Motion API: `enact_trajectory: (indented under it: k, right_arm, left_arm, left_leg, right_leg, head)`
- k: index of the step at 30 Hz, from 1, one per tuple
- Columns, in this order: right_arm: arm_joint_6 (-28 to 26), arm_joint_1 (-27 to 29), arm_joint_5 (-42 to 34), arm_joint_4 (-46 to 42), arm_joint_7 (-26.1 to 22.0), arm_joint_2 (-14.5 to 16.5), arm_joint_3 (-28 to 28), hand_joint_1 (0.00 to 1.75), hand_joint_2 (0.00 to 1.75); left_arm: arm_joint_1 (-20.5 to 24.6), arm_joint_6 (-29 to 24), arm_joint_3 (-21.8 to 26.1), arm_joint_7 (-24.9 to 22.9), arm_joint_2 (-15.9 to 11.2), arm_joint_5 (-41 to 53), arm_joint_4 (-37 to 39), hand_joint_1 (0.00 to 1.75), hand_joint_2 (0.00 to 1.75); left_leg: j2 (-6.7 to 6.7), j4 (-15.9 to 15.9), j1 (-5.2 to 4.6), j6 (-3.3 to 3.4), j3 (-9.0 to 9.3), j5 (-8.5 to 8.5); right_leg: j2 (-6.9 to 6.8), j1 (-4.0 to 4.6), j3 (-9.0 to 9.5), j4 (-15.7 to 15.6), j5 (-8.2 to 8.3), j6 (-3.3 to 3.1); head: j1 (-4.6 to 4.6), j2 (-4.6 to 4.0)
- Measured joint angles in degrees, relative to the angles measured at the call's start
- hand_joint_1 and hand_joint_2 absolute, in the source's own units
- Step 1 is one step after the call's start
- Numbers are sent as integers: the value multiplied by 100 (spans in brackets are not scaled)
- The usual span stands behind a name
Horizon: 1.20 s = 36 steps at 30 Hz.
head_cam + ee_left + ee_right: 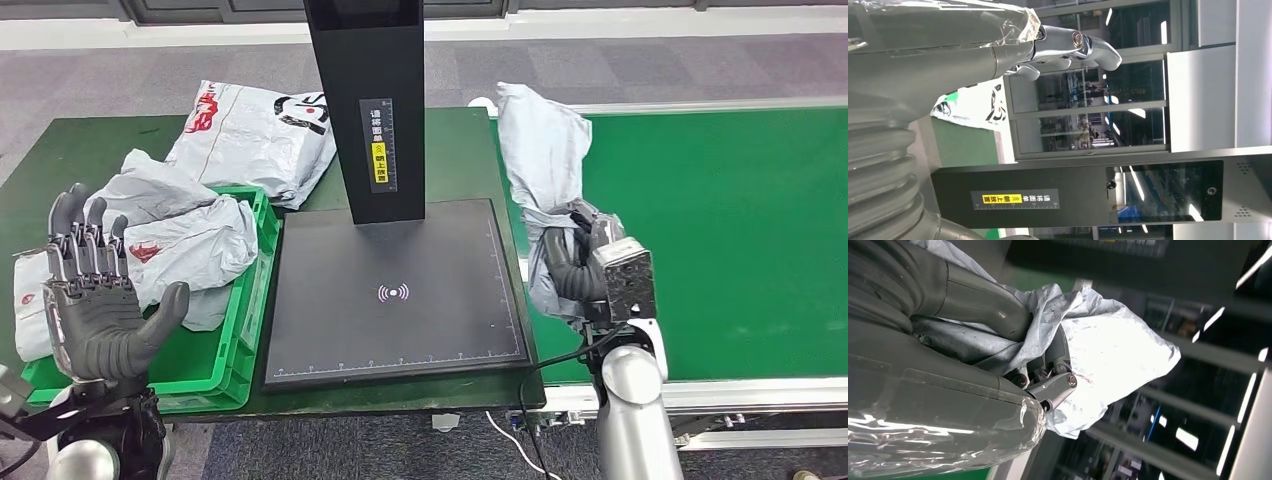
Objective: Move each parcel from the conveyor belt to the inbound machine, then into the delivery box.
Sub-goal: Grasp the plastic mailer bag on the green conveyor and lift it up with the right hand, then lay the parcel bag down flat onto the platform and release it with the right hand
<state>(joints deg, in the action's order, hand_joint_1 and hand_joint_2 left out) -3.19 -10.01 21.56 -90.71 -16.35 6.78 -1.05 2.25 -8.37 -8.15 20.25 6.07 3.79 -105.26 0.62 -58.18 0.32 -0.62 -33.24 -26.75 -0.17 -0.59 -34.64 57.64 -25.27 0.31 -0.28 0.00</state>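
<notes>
Right hand (578, 268): our fingers are wrapped around the lower part of a grey parcel (542, 165); the right wrist view shows thumb and fingers clenched on crumpled film, so we have it.
Held parcel: it stands up from our fingers, loose bag rising above them, at the seam between the conveyor belt (730, 220) and the machine table.
Left hand (100, 300): fingers spread, palm up, holding nothing, raised over the near corner of the green delivery box (245, 340).
Step in hand: we judge this is the carry to the inbound machine.
How to do it well: we should keep the grip firm, since the film looks slippery, and lift the hanging end over the table edge.
Scan plate (395, 295): just beside our right fingers, toward the left hand; we should lay the parcel flat near its centre mark, away from the black post (370, 100).
Far side: at least four parcels already lie in and behind the box.
</notes>
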Motion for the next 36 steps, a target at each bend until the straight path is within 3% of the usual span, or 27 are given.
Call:
enact_trajectory:
  k: [13, 17, 25, 31, 36]
  right_arm:
    - [-107, -627, -51, 954, 132, 4, 624, 175, 175]
    - [-9, -1074, -256, 1650, 170, 39, 814, 175, 175]
    - [209, -2169, -426, 3739, 330, 516, 1431, 175, 175]
    - [469, -2582, -552, 5068, 434, 905, 1806, 175, 175]
    - [495, -2721, -598, 5595, 416, 1028, 1915, 175, 175]
  left_arm:
    - [131, -22, 0, -25, 40, 18, 107, 0, 175]
    - [246, -18, -9, -53, 42, -3, 176, 0, 175]
    - [595, -19, -95, -137, 85, -85, 374, 0, 175]
    - [835, -19, -198, -202, 98, -139, 538, 0, 175]
    - [899, -20, -205, -208, 99, -145, 626, 0, 175]
  left_leg:
    - [1, -1, -1, -2, -4, -2]
    - [-10, -1, 0, -5, -3, 0]
    - [-16, -1, 8, -17, 1, 12]
    - [-15, -1, 12, -19, -2, 13]
    - [-15, -1, 11, -19, -5, 12]
  right_leg:
    - [4, -1, -5, 2, 1, 0]
    - [14, -1, -8, 2, 6, -4]
    - [17, 11, -10, 5, 17, -15]
    - [18, 12, -16, 6, 17, -16]
    - [18, 11, -19, 6, 16, -16]
  head:
    - [0, 0]
    - [0, 0]
    - [0, 0]
    - [0, 0]
    - [0, 0]
